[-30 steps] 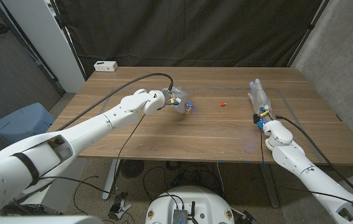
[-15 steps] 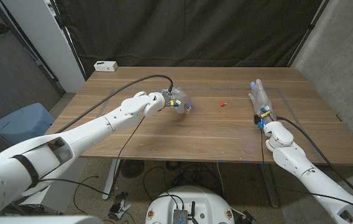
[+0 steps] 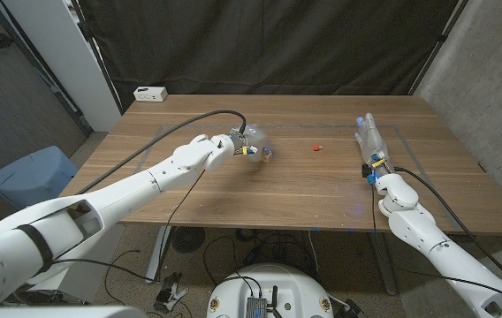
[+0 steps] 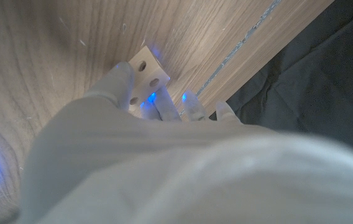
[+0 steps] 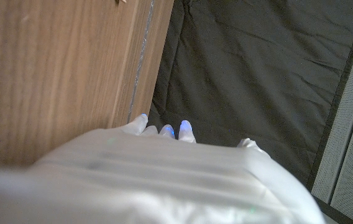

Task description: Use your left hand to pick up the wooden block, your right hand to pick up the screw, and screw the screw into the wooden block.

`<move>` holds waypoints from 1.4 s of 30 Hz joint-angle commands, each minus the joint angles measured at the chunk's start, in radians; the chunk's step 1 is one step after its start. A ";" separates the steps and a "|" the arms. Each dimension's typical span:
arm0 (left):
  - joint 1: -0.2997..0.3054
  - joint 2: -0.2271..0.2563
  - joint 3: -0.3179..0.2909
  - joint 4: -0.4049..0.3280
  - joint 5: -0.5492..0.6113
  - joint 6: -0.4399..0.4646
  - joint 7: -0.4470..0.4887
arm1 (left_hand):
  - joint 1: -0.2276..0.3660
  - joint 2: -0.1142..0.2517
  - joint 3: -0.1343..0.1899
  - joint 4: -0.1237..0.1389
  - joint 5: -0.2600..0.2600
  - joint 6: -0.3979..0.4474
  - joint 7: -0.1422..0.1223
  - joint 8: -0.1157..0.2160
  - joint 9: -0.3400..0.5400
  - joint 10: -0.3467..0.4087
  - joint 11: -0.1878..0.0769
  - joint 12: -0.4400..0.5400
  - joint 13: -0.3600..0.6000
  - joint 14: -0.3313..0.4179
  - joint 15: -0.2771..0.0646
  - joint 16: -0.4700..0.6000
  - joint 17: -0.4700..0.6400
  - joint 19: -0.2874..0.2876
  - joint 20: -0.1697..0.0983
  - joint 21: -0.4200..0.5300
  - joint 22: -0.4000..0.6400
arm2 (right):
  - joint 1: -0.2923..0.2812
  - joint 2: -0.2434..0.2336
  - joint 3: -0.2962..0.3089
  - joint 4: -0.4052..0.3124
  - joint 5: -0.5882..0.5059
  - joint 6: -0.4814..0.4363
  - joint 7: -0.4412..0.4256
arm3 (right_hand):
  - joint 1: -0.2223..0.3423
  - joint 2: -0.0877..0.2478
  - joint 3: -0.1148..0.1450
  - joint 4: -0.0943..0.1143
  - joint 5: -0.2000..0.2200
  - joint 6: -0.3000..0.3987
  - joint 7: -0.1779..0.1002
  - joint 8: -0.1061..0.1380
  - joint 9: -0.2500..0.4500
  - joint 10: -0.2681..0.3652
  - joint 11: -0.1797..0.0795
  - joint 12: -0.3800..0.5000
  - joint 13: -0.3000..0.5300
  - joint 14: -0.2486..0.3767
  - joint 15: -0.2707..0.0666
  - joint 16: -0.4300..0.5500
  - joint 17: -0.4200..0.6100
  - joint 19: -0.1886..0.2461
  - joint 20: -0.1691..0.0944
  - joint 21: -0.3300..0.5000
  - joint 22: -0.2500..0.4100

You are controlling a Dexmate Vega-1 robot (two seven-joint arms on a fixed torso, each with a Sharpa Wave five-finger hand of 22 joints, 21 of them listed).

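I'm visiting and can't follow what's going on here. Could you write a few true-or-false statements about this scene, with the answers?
1. The left hand touches the wooden block. True.
2. The right hand holds the red screw. False: the screw lies on the table, apart from both hands.
3. The wooden block has round holes. True.
4. A white box sits at the table's far left corner. True.
5. The screw is already in the block. False: they lie apart.

The left hand (image 3: 253, 144) has closed a little; its fingers (image 4: 119, 79) touch the wooden block (image 4: 146, 70).
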 commanded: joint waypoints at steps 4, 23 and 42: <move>0.023 0.000 0.006 -0.011 0.049 0.032 0.032 | 0.015 0.005 -0.006 0.005 -0.003 0.012 0.002 0.001 0.004 0.013 0.000 0.006 0.009 0.025 -0.049 0.010 0.002 0.019 0.005 0.004 -0.001 | -0.001 0.003 0.002 0.011 0.006 0.010 0.013 | -0.003 -0.004 -0.002 0.001 0.000 0.006 0.001 0.006 0.004 0.001 0.000 0.004 0.002 -0.009 0.007 0.005 0.003 0.005 -0.020 0.000 0.003; 0.028 -0.018 0.012 0.021 0.075 0.059 0.107 | 0.051 0.020 -0.045 0.013 -0.004 0.142 0.001 0.013 0.009 0.126 -0.003 0.070 0.062 0.115 -0.092 0.012 0.007 0.109 0.005 0.004 -0.001 | 0.001 0.008 0.005 0.023 0.007 0.018 0.012 | -0.005 -0.004 -0.002 0.002 0.000 0.015 0.001 0.008 0.004 0.009 0.000 0.006 0.002 -0.003 0.007 0.006 0.002 0.008 -0.021 0.001 0.003; 0.019 -0.028 0.024 0.042 0.064 0.068 0.118 | 0.064 0.030 -0.069 0.016 -0.001 0.224 -0.009 0.028 0.011 0.191 -0.004 0.099 0.089 0.151 -0.114 0.013 0.010 0.139 0.000 0.000 -0.001 | 0.014 0.018 0.002 0.042 0.010 0.018 0.012 | -0.008 -0.004 -0.002 0.003 0.001 0.023 0.004 0.010 0.004 0.017 0.000 0.007 0.002 0.003 0.006 0.007 0.002 0.015 -0.019 0.002 0.003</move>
